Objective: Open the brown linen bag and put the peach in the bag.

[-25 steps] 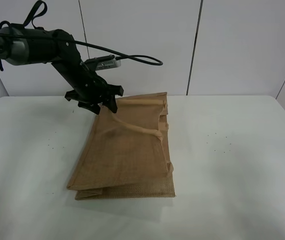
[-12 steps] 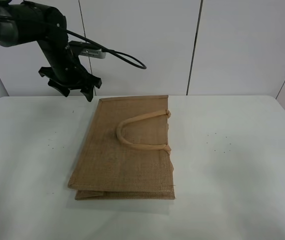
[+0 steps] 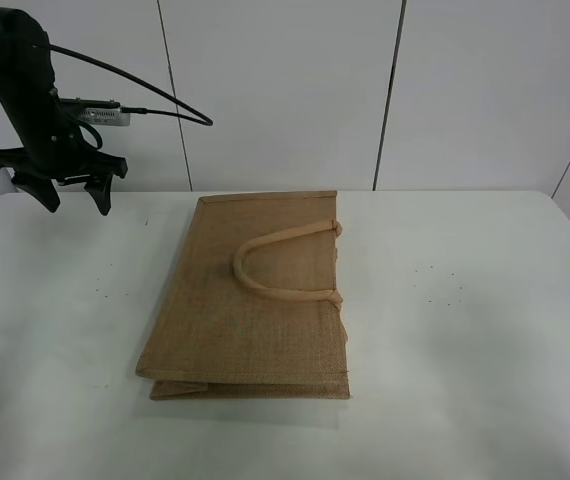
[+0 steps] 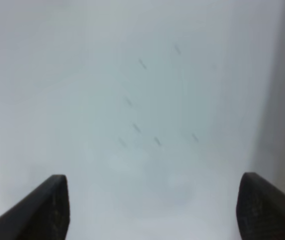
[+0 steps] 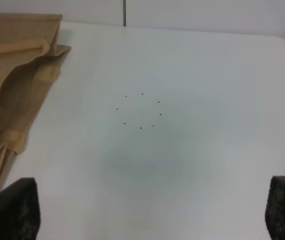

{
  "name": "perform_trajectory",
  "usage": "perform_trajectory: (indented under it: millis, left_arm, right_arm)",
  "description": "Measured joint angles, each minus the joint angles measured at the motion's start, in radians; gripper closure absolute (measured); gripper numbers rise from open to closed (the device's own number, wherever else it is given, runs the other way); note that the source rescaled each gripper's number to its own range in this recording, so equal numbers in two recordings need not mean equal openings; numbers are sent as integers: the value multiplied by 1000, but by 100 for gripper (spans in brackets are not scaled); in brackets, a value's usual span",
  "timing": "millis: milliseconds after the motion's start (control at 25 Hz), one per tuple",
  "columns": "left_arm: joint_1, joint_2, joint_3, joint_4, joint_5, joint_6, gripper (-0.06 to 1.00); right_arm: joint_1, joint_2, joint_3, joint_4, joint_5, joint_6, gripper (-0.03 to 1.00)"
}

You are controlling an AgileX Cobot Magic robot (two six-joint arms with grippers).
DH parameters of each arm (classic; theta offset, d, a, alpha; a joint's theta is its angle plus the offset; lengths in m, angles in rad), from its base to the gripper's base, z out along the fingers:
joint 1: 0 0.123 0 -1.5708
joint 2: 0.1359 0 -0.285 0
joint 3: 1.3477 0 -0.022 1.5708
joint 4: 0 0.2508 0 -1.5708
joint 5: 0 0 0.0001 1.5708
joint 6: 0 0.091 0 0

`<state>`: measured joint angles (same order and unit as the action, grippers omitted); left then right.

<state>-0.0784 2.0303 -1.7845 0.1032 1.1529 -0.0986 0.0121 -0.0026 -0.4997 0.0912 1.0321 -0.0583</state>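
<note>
Lying flat on white table [image 3: 485,330]: brown linen bag [image 3: 250,300].

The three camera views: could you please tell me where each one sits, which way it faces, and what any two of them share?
Exterior high: mounted high in front, looking down at the white table and the flat tan-brown woven burlap bag; the left gripper hangs at far left.
Left wrist: on the left arm, facing down at bare, blurred table; both dark jaws show, spread apart.
Right wrist: on the right arm, facing table and the bag's edge; jaws spread apart.
Shared: exterior and right wrist both show the bag and a cluster of black dots.
</note>
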Motion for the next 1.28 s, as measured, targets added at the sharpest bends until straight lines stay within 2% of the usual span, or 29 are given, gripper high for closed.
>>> perform_trajectory:
  millis: [160, 320, 520, 680, 1080, 1280]
  left_arm:
    - [-2, 0, -2, -73, 11, 28, -5]
    - [-2, -25, 23, -80, 11, 27, -4]
    - [-2, -176, 158, -82, 12, 27, -3]
    - [-2, -394, 344, -80, 12, 28, -3]
    - [-2, -994, 880, 5, 9, 53, -3]
    - [-2, -1287, 1146, 6, -63, 53, -3]
  right_arm:
    - [0, 0, 0, 0, 0, 0, -3]
    - [0, 0, 0, 0, 0, 0, -3]
    - [0, 0, 0, 0, 0, 0, -3]
    - [0, 0, 0, 0, 0, 0, -3]
    - [0, 0, 0, 0, 0, 0, -3]
    - [0, 0, 0, 0, 0, 0, -3]
